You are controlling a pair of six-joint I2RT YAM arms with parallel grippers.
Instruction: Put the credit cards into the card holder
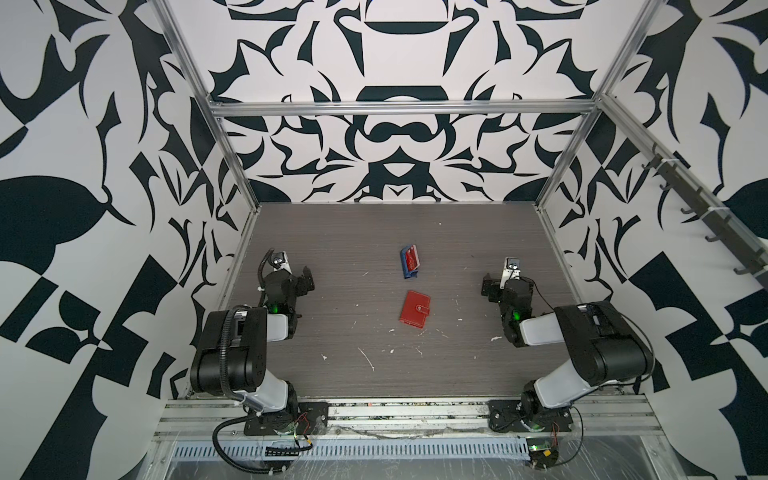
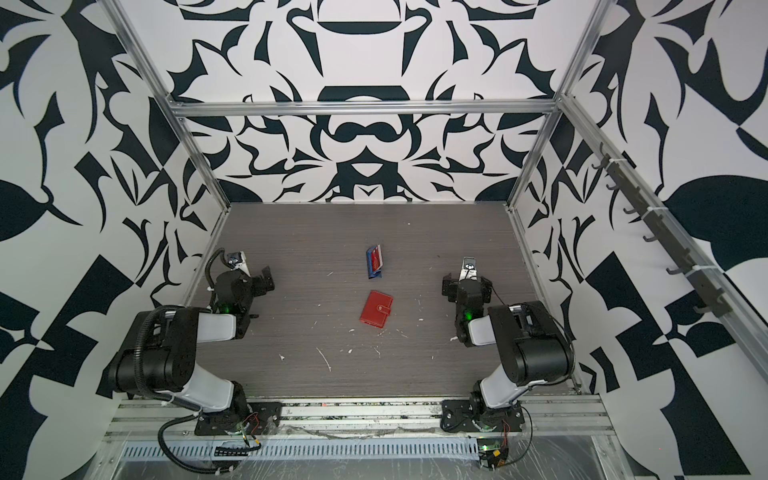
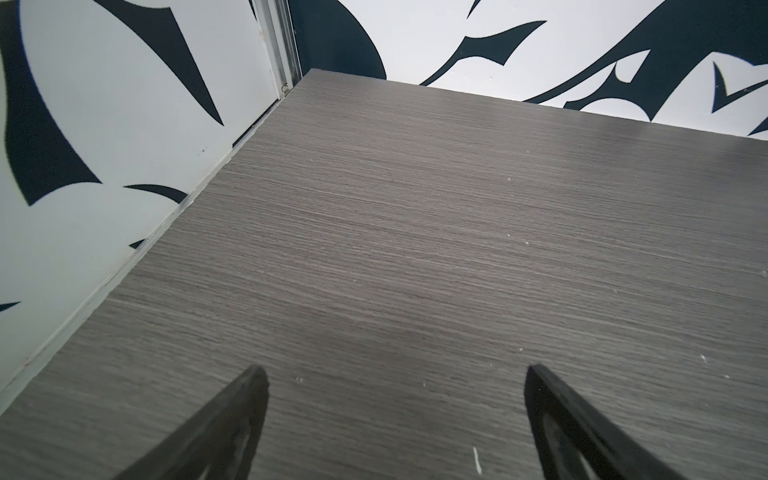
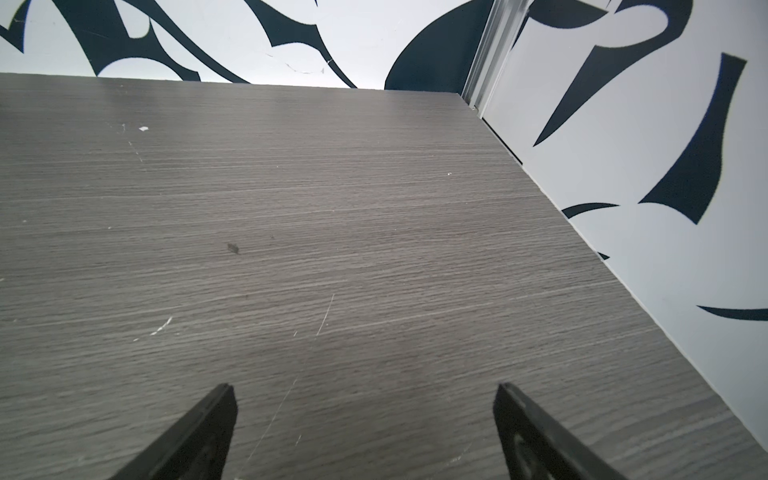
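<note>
Card holder [image 1: 415, 309] is found closed and flat near the middle of the table [image 1: 353, 232], in both top views. Credit cards [image 1: 412, 261] are seen lodged in a blue rack [image 1: 404, 266] near its far side, not touching it; only a red face is made out. Left gripper [image 3: 395, 374] and right gripper [image 4: 363, 392] are held well apart from both, jaws spread wide over bare table
</note>
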